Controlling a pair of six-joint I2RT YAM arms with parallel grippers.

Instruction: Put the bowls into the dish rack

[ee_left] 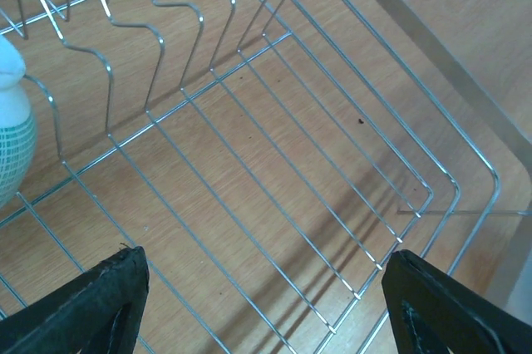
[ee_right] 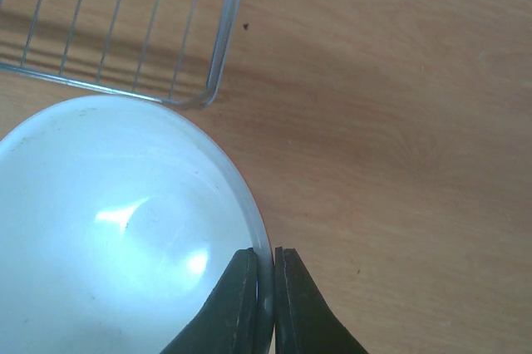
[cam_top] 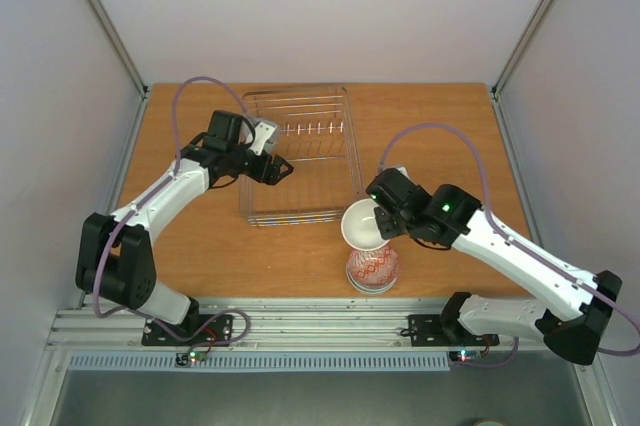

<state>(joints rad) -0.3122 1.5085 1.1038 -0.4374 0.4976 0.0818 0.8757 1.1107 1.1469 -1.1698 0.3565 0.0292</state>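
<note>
Since the bowl (ee_right: 125, 221) hangs clear of the table (cam_top: 450, 116) just outside the dish rack's (cam_top: 298, 214) near right corner, the coming move turns on one short crossing. From the bowl, the rack lies ahead and to the left, over its near wire wall. The bowl is white inside, with its mouth turned up toward the overhead camera. The right gripper (ee_right: 266, 256) is pinched tight on its rim, one finger inside and one outside. On the side of the bowl away from the rack, a stack of bowls (cam_top: 372, 271) stands on the table, and the one on top is red-patterned. The rack's long axis runs away from the arm bases, and its divider wires stand toward the far end. The bowl would probably have to travel along that axis before being tipped between them. The left gripper (cam_top: 278, 168) hangs over the rack's left part with its jaws wide apart and nothing between them. The left arm is plainly the nearer one, but the right is the one placed to load.
</note>
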